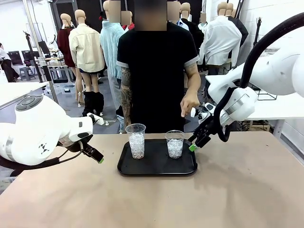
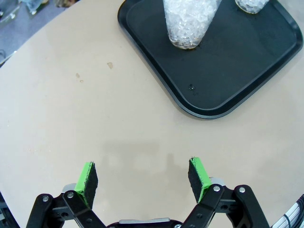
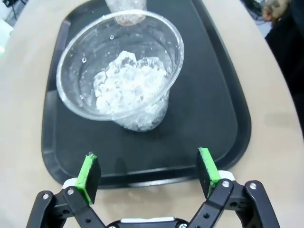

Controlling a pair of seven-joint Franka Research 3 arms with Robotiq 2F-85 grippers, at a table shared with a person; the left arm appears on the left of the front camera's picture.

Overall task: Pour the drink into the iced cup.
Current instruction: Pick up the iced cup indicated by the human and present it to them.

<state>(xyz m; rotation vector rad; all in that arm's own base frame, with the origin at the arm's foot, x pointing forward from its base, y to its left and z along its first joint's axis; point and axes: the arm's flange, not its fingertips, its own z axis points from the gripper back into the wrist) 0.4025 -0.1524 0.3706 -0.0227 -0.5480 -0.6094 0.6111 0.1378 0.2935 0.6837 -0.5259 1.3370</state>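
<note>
Two clear plastic cups of ice stand on a black tray (image 1: 156, 170): a left cup (image 1: 136, 141) and a right cup (image 1: 175, 144). The drink is out of view. My right gripper (image 1: 195, 142) hangs open just right of the right cup; its wrist view shows that cup (image 3: 126, 85) close ahead beyond the open fingers (image 3: 148, 171), with the tray's edge (image 3: 209, 104) under them. My left gripper (image 1: 96, 155) is open and empty, low over the table left of the tray. Its wrist view (image 2: 142, 175) shows the left cup (image 2: 187, 23) and the tray's corner (image 2: 223, 102) farther ahead.
A person in a black shirt stands at the far side, one hand (image 1: 189, 105) hanging above the right cup. Bare tan tabletop (image 1: 228, 199) spreads in front of the tray and to both sides. The other cup's base (image 3: 126, 12) shows behind the near one.
</note>
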